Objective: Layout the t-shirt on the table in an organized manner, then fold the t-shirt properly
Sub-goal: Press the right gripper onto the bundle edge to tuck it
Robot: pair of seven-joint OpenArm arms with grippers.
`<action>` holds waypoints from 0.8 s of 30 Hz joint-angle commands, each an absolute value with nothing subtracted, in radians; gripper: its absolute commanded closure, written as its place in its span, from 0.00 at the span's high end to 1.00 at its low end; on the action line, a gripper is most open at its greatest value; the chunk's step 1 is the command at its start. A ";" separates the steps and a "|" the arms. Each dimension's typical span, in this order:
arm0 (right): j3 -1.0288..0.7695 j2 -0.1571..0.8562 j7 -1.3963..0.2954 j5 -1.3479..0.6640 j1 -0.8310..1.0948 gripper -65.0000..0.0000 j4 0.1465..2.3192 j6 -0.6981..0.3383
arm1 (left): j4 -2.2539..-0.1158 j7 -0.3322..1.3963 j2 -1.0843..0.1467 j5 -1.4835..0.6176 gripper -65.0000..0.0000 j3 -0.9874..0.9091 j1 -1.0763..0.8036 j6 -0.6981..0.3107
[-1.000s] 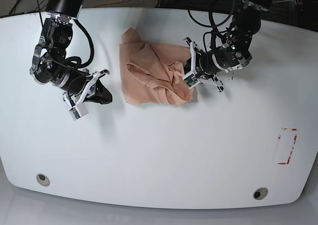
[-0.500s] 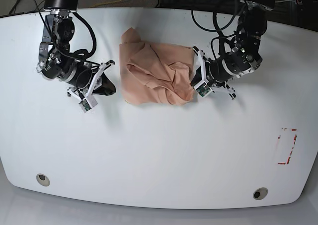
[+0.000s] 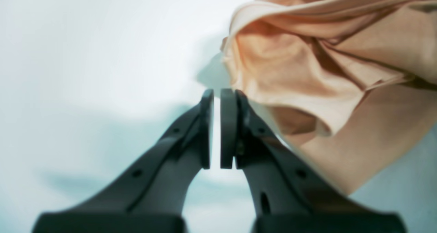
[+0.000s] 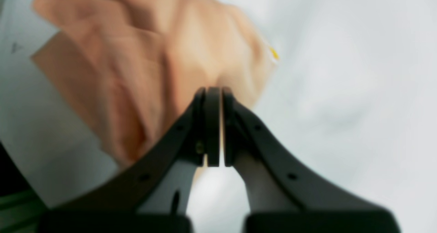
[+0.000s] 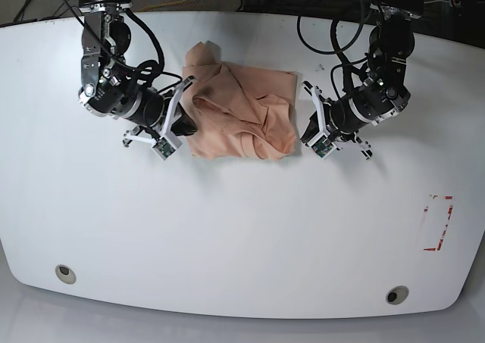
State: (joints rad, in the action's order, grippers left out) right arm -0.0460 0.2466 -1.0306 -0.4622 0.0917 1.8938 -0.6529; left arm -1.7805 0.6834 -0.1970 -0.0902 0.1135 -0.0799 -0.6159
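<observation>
right gripper (image 5: 182, 120): sitting closed and empty, hovering near the shirt's left edge.
shirt (image 5: 241, 112): lying bunched at the table (image 5: 242, 237) top centre, between both arms; soft, light, likely draping when lifted; a hem corner or sleeve edge looks the best hold.
left gripper (image 5: 307, 128): sitting closed, holding nothing, just beside the shirt's right edge.
arms: both angling inward, well above the table.

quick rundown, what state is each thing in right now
t-shirt: crumpled in a heap, not laid flat, not folded
left gripper: shut, empty, just beside the shirt's edge
right gripper: shut, nothing between the pads, close to the shirt's other side
table: white top, shirt lying on it, red outline mark uncovered
</observation>
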 commanded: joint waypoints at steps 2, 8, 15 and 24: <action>-0.010 0.219 -1.009 -0.473 0.093 0.02 1.922 -0.651 | -1.802 0.659 -0.203 -0.104 0.04 0.108 -0.065 -0.615; 0.056 0.174 -1.001 -0.472 0.099 0.02 1.919 -0.650 | -1.804 0.659 -0.205 -0.104 0.04 0.087 -0.064 -0.616; 0.153 0.110 -1.001 -0.472 0.067 0.02 1.917 -0.648 | -1.837 0.659 -0.205 -0.104 0.04 0.021 -0.050 -0.621; 0.263 0.018 -1.001 -0.470 -0.002 0.02 1.890 -0.582 | -1.844 0.659 -0.205 -0.104 0.04 -0.031 -0.008 -0.621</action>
